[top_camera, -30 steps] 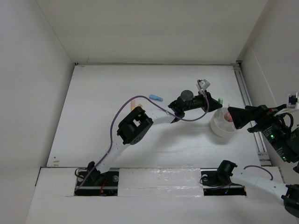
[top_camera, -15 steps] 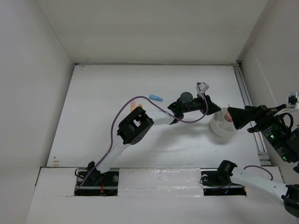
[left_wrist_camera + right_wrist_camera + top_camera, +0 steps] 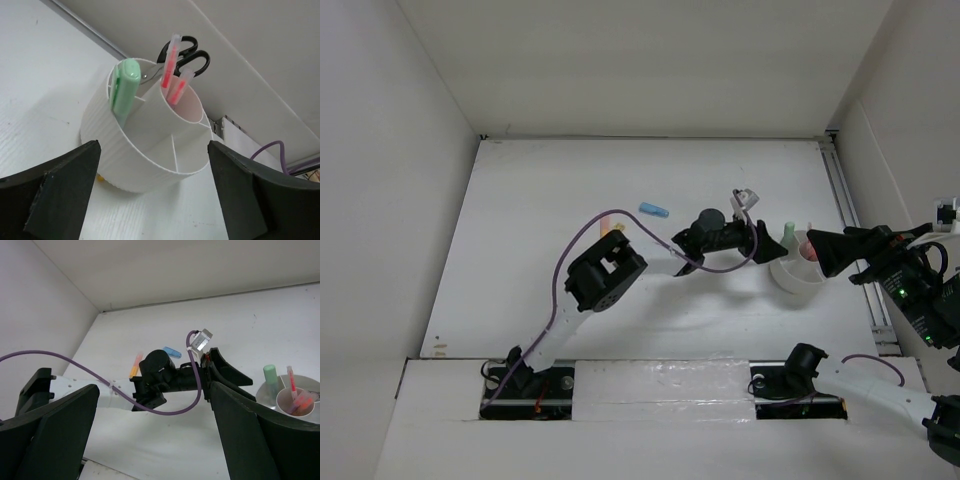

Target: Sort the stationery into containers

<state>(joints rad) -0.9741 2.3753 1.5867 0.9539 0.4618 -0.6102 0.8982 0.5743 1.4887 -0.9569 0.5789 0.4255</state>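
Left gripper (image 3: pixel 766 239): we see its jaws wide and empty, just left of the cup.
Loose markers: 1 yellow-orange marker (image 3: pixel 608 222) and 1 light-blue marker (image 3: pixel 654 210) lie on the table (image 3: pixel 540 200), behind the left arm.
Cup (image 3: pixel 140 160): we count 1 mint-green marker (image 3: pixel 124 87) upright in an outer compartment, 2 pink pens (image 3: pixel 172 75) in the round one, and scissors (image 3: pixel 192 55) behind them.
Right gripper (image 3: pixel 820 252): its jaws are spread wide and empty, at the cup's right side.

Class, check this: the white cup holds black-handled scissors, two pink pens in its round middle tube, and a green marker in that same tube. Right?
No. The green marker stands in an outer compartment by the wall of the white cup, not in the middle tube with the pink pens. The left wrist view shows it. The scissors are in the cup as said.
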